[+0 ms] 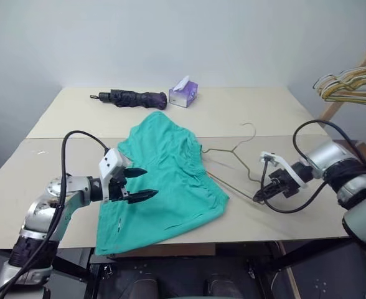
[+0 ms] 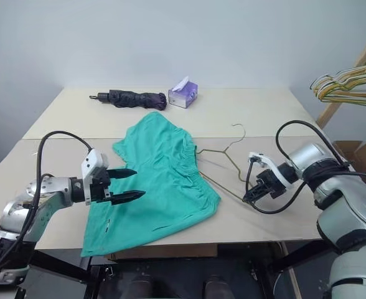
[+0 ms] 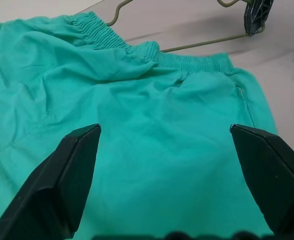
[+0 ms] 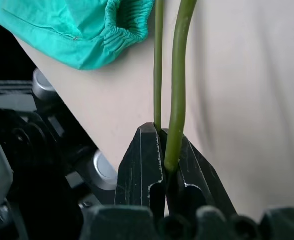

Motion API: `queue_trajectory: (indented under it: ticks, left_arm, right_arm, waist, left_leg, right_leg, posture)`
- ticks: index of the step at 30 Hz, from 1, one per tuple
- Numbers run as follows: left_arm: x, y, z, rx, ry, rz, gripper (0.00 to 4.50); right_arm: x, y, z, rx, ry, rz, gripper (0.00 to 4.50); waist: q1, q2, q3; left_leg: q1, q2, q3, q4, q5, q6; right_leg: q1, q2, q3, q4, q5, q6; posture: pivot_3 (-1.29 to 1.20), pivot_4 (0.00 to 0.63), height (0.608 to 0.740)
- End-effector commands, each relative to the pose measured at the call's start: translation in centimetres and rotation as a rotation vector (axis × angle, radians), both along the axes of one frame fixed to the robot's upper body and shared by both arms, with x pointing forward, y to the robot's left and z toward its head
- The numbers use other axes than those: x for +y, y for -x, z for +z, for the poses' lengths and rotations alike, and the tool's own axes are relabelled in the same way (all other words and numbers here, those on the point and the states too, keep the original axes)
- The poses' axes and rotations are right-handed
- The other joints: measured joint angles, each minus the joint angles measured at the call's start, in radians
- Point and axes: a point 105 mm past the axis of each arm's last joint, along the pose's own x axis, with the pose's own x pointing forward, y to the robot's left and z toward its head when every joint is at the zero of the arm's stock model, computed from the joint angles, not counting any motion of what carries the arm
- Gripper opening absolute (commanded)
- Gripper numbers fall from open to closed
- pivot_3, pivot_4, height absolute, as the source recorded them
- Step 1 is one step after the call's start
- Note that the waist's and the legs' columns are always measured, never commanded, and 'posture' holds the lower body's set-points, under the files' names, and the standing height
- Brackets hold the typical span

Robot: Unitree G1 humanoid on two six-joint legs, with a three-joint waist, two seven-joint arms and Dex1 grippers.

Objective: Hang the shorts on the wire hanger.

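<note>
Nearest me, my left gripper [image 1: 135, 184] hangs over the near half of the shorts [image 1: 164, 180] with its jaws spread wide and nothing between them; in its wrist view the cloth lies flat below the fingers [image 3: 67, 175], not pinched. The shorts lie spread across the middle of the table [image 1: 46, 168], the gathered waistband toward the right, one leg reaching the near edge.

To the right, my right gripper [image 1: 262, 194] is clamped tight on the hanger [image 1: 233, 163] at its near corner, where the wire bends. From there the hanger runs back along the table, its left end tucked at or under the waistband, its hook farther off toward the back.

I judge the step in hand as readying the hanger for threading: one end is gripped, the cloth is not. Next I'd want the left jaws down on the waistband to lift an opening, then the hanger arm slid into it.

Farther back sit an umbrella [image 1: 132, 98] and a tissue pack [image 1: 183, 93].
</note>
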Motion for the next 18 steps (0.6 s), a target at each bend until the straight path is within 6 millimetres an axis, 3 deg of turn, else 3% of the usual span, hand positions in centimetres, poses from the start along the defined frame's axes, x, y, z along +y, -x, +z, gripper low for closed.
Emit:
queue_trajectory:
  ticks: [1, 6, 18]
  left_arm:
    - [-0.1, 0.3, 1.2, -0.062, 0.002, 0.01, 4.48]
    - [-0.1, 0.7, 1.1, -0.062, 0.003, 0.029, 4.48]
    - [-0.4, 0.6, 1.0, -0.064, 0.007, 0.037, 4.48]
  right_arm:
    - [1.2, -0.9, 0.9, -0.019, -0.058, 0.045, 0.0]
    - [1.7, -2.0, 0.6, -0.052, -0.042, 0.037, 0.0]
    - [2.6, -3.8, 1.9, -0.149, -0.151, -0.055, 0.0]
  waist:
    - [0.006, 0.0, 0.0]
    - [0.026, 0.0, 0.0]
    - [0.06, 0.001, 0.0]
  left_leg:
    - [0.0, 0.0, 0.0, 0.0, 0.0, 0.0]
    - [0.001, 0.0, 0.0, 0.0, 0.0, 0.0]
    - [0.0, 0.0, 0.0, 0.0, 0.0, 0.0]
  right_leg:
    - [0.0, 0.0, 0.0, 0.0, 0.0, 0.0]
    - [-0.001, 0.0, 0.0, 0.003, 0.0, 0.0]
    - [-0.001, 0.0, 0.0, 0.003, 0.0, 0.0]
  posture:
    - [0.19, 0.0, 0.74]
    - [0.22, 0.0, 0.74]
    - [0.2, 0.0, 0.74]
